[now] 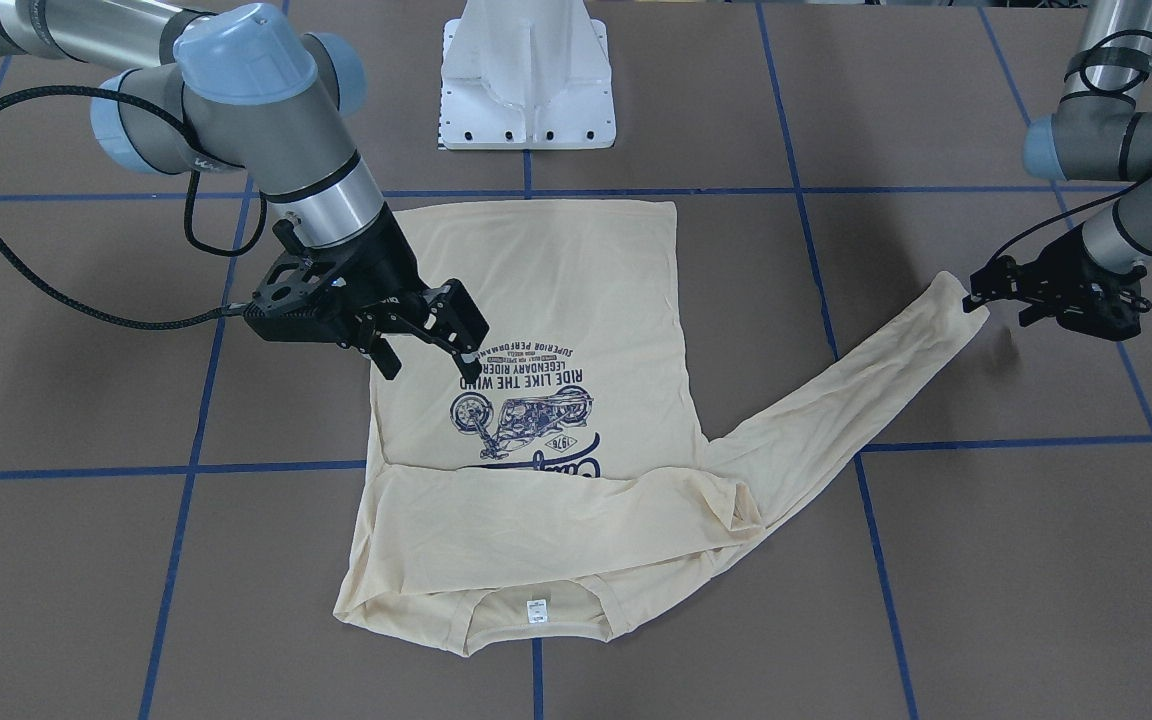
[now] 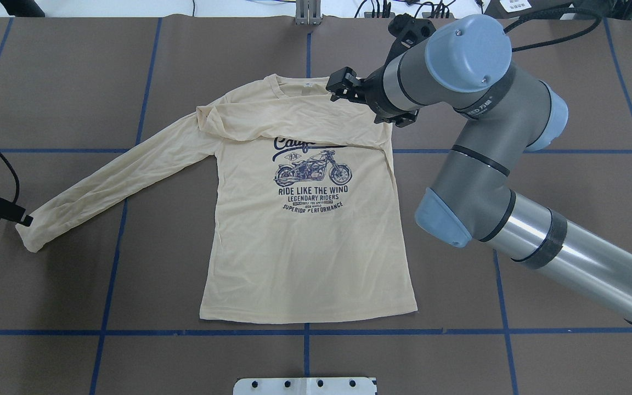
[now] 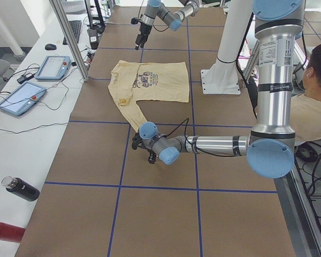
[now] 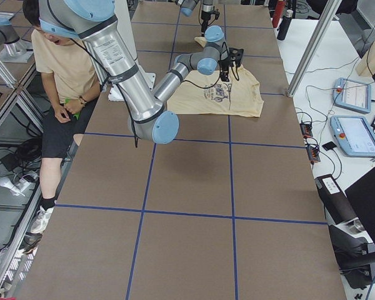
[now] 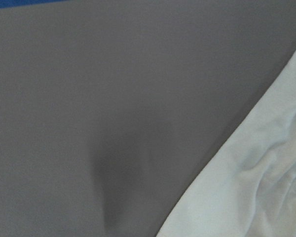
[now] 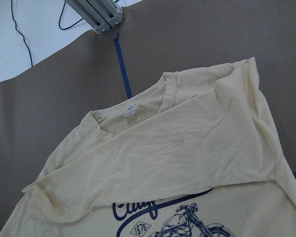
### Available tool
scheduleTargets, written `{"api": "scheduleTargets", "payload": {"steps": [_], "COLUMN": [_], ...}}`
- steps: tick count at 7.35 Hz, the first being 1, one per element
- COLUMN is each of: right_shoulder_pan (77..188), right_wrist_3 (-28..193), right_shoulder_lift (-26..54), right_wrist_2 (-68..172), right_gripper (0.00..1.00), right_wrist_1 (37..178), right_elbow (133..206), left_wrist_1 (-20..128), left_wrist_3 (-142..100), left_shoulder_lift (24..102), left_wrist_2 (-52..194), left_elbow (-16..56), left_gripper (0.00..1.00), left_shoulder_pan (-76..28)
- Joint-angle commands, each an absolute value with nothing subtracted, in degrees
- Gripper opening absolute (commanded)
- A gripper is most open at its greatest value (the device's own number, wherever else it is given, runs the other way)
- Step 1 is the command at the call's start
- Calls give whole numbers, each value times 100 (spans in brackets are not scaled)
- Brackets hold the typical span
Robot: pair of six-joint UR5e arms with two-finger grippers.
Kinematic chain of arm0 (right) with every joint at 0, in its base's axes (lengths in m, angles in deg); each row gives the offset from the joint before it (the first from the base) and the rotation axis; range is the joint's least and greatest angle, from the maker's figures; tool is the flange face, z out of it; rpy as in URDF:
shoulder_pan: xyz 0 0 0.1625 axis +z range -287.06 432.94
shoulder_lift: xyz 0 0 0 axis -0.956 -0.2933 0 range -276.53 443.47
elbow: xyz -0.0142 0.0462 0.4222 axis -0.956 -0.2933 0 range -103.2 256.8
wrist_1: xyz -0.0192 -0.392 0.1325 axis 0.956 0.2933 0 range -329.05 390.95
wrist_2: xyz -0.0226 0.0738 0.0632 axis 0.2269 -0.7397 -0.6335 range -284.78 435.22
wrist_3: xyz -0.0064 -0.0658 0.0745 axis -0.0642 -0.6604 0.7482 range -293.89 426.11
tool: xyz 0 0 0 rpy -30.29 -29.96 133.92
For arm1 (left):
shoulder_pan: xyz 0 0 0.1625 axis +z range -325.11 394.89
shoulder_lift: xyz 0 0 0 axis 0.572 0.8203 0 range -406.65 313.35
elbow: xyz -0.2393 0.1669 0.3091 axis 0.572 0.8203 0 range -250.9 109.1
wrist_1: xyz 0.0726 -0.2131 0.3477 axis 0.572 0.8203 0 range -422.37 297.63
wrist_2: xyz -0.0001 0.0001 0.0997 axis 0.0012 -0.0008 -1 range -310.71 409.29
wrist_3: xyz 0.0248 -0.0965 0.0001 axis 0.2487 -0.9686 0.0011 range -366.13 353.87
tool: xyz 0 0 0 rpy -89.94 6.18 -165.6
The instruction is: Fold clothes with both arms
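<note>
Nearest the robot stands the white pedestal base [image 2: 305,385] on the brown table [image 2: 47,307], which is marked with a grid of blue tape lines [image 2: 404,331]. Just beyond it the cream-yellow T-shirt [image 2: 305,258] lies flat and face up, with its hem [image 2: 305,317] on the near side and its neck on the far side. The navy motorcycle print [image 2: 311,181] sits mid-chest.

The left sleeve [image 2: 124,175] stretches out to the left and slants back toward the near side. Its cuff [image 2: 33,236] ends at the left gripper [image 1: 978,292]. The fingertips touch the end of the cuff, but they stand wide open and do not yet pinch the cloth.

Farther on, the right sleeve [image 2: 294,123] is folded across the chest to the left, covering the top of the script lettering. The right gripper [image 1: 431,375] hangs above the shirt's right side. Its two fingers are spread wide, hold nothing and are clear of the fabric.

Farthest away are the neckline [image 6: 138,103] and its small white label [image 6: 129,110], near a blue tape line.
</note>
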State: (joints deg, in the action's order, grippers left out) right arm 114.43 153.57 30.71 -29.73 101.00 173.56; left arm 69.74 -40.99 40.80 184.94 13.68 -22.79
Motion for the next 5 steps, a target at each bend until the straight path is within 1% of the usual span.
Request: {"api": "scheduleTargets", "payload": {"steps": [1, 3, 4, 5], "right_shoulder_pan": [11425, 11417, 11408, 11408], "right_wrist_3": [15357, 15365, 15365, 15365], "right_shoulder_lift": [3073, 3073, 3073, 3064], "right_wrist_2": [-2972, -2972, -2972, -2972], "right_gripper": [99, 99, 99, 99], "right_wrist_1": [10100, 10100, 10100, 10100], "right_elbow": [17356, 17356, 17356, 17348], "left_wrist_1": [6964, 6964, 6973, 6965], "left_wrist_3": [-4102, -4102, -4102, -4102], "left_shoulder_lift": [4080, 4080, 4080, 4071], "left_wrist_2": [18508, 18508, 18508, 18508], "left_elbow": [1339, 1339, 1339, 1356], "left_gripper": [66, 35, 16, 0], "left_shoulder_pan": [-2259, -2250, -2242, -2242]}}
